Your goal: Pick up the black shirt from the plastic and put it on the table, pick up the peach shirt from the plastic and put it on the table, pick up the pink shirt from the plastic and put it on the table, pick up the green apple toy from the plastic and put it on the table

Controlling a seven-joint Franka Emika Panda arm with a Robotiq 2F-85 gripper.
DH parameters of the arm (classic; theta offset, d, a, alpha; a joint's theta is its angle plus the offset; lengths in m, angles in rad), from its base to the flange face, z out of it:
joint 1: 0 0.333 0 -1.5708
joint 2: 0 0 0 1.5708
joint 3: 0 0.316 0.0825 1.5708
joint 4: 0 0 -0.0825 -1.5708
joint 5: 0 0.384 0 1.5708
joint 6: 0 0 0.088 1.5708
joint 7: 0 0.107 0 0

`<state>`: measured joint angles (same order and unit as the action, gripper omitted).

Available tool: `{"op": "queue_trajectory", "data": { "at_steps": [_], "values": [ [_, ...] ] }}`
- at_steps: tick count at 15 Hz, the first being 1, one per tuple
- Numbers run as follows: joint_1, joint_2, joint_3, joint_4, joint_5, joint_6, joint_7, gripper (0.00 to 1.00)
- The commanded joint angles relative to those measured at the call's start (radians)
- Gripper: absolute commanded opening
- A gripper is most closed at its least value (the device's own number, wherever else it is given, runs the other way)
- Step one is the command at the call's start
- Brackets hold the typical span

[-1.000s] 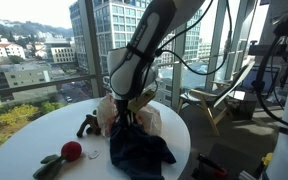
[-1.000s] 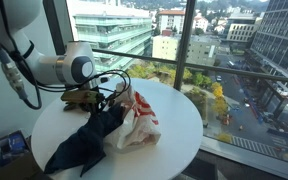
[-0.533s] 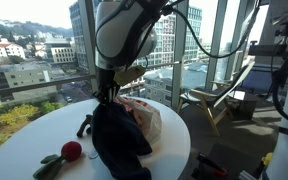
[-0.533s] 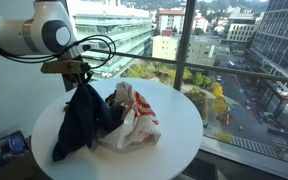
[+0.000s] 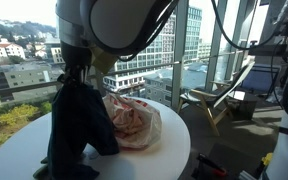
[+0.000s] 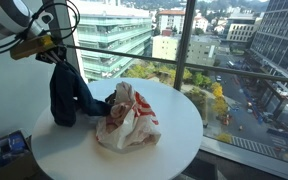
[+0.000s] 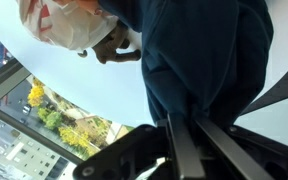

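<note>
Over the round white surface, the black shirt hangs down long and loose. Its bottom end reaches the surface and touches the white and red plastic bag, which lies crumpled near the middle. Up at the top, the pincer is squeezed tight on the shirt and holds it in the air.

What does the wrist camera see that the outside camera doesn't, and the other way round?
Only the wrist view shows, up close, the gripper pinching the shirt. Only an exterior view shows the arm and the shirt's end reaching the table. Both show the shirt, the bag and the table.
</note>
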<state>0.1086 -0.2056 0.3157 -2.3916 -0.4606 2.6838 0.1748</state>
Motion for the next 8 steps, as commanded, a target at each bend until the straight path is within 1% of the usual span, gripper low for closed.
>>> {"op": "queue_trajectory", "data": {
  "at_steps": [1, 3, 5, 6, 8],
  "values": [
    [-0.147, 0.093, 0.140, 0.072, -0.282, 0.049, 0.200, 0.02],
    [-0.176, 0.156, 0.176, 0.110, -0.454, 0.017, 0.332, 0.02],
    [-0.172, 0.231, 0.188, 0.151, -0.624, -0.016, 0.471, 0.02],
    [-0.160, 0.279, 0.187, 0.171, -0.685, -0.032, 0.521, 0.02],
    [-0.135, 0.374, 0.185, 0.204, -0.736, -0.069, 0.556, 0.02]
  ]
}}
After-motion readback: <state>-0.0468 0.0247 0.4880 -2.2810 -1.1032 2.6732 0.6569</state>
